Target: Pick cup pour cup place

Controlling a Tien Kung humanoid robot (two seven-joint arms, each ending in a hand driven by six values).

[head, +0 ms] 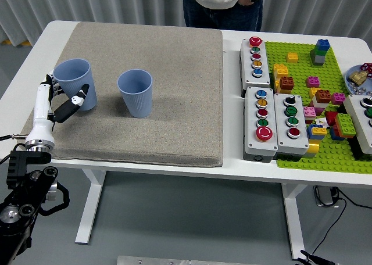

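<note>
The left hand (61, 101) grips a blue cup (75, 83) at the left side of a grey mat (157, 73) on the white tabletop (232, 160). A second blue cup (135, 93) stands upright near it, apart. A person (224, 3) stands at the far edge.
</note>
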